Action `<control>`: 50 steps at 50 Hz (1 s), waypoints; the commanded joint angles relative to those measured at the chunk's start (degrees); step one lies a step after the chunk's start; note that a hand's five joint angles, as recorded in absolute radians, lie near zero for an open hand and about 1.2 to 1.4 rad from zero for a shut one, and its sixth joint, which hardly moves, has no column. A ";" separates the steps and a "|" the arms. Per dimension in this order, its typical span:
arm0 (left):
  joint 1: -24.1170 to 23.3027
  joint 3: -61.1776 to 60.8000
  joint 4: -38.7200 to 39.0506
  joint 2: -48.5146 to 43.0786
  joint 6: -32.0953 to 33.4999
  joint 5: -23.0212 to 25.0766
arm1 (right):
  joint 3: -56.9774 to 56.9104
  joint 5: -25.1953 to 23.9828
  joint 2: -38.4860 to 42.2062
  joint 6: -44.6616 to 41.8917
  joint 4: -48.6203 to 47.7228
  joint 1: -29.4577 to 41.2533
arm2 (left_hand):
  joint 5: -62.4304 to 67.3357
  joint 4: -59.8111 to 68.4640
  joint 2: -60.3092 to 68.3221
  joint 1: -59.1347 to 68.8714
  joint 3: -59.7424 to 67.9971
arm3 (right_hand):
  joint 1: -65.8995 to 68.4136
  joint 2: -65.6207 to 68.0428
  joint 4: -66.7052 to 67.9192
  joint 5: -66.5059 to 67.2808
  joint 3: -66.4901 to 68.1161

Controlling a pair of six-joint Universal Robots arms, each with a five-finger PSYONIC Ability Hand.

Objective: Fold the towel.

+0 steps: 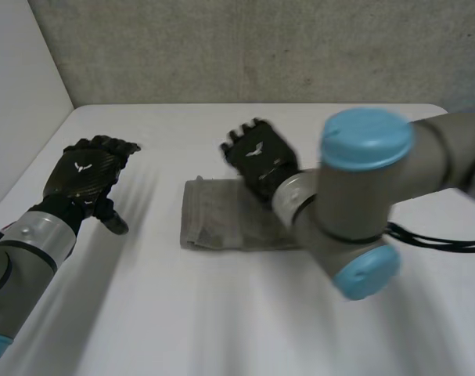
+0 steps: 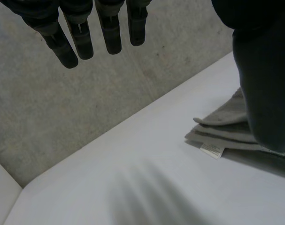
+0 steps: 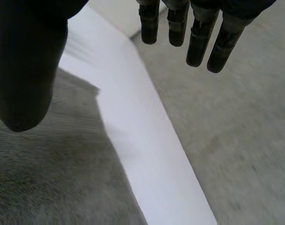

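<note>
A grey towel (image 1: 217, 223) lies folded into a small flat rectangle in the middle of the white table (image 1: 221, 313). My right hand (image 1: 260, 157) hovers over the towel's far edge, fingers straight and thumb apart, holding nothing. In the right wrist view the towel (image 3: 53, 178) spreads below the right hand (image 3: 198, 37). My left hand (image 1: 84, 172) floats open above the bare table, well left of the towel. In the left wrist view the stacked layers of the towel (image 2: 227, 122) and a white label (image 2: 211, 150) lie beside the left hand (image 2: 81, 37). My right forearm (image 1: 362, 204) hides the towel's right end.
A grey concrete wall (image 1: 260, 47) stands just behind the table's far edge. A white side panel (image 1: 18, 94) rises at the left. Bare tabletop lies in front of the towel and on both sides of it.
</note>
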 commanded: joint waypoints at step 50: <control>-8.96 5.63 -0.49 -1.49 -0.73 -1.23 | 12.00 -6.86 -5.36 -3.46 1.22 -14.15 | -11.92 -3.76 -3.70 -4.39 -2.97 | 66.82 66.11 65.51 66.51 66.02</control>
